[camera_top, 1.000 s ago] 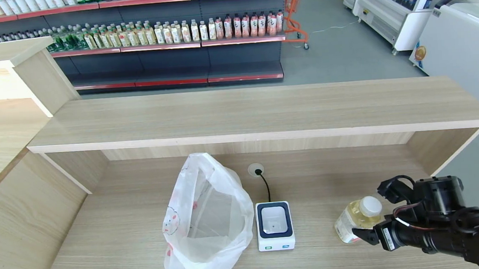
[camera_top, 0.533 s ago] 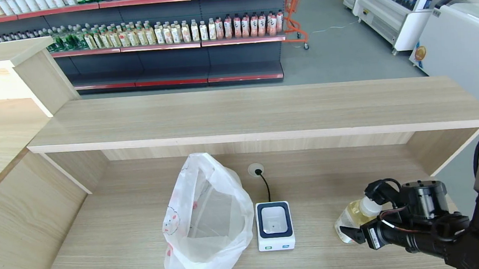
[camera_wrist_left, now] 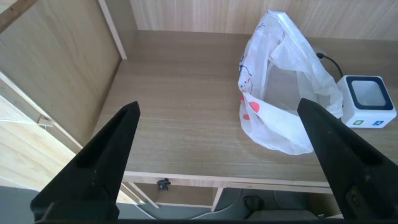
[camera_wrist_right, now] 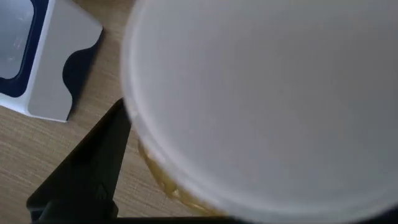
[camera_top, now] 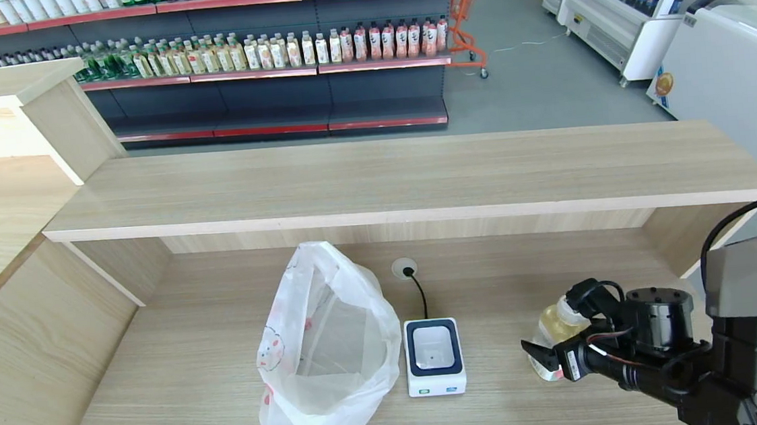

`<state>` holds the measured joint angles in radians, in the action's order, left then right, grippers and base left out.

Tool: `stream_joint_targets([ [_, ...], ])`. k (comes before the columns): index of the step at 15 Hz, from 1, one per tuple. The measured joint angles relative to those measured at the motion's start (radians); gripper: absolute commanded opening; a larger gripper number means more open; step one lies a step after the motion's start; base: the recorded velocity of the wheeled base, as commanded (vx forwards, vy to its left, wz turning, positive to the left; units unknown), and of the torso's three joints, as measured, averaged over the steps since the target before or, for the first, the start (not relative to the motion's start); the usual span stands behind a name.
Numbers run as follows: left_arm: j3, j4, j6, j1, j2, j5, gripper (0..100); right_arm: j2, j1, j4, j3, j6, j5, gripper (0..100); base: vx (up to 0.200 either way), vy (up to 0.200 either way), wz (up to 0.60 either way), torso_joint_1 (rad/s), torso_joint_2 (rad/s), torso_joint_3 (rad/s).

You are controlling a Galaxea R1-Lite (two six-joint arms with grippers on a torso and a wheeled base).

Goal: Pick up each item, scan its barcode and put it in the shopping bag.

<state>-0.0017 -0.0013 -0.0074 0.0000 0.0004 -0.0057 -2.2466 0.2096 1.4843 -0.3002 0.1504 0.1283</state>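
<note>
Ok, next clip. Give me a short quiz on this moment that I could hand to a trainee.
1. Which gripper has its fingers on either side of the bottle?
2. What sits between the bag and the bottle? A) scanner B) basket C) tray
3. True or false: the bottle is already in the bag.

Key: 1, the right gripper, fingers open; 2, A; 3, false.
</note>
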Motion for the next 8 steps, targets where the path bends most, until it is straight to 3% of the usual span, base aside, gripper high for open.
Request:
stream_joint_targets([
  [2, 0.0, 0.0, 0.0, 0.0, 0.0, 0.0, 100, -0.027, 0.014, 0.029, -0.002, -0.001, 0.001, 100, 0.0, 0.0, 0.0, 0.0, 0.0, 0.0],
  [3, 0.0, 0.0, 0.0, 0.0, 0.0, 0.0, 100, -0.036, 0.017, 0.039, -0.002, 0.0, 0.001, 0, 0.0, 0.0, 0.0, 0.0, 0.0, 0.0],
  [8, 0.0, 0.0, 0.0, 0.0, 0.0, 0.0, 100, -0.06, 0.022, 0.075, -0.013, 0.028, -0.005, 0, 0.0, 0.0, 0.0, 0.0, 0.0, 0.0],
])
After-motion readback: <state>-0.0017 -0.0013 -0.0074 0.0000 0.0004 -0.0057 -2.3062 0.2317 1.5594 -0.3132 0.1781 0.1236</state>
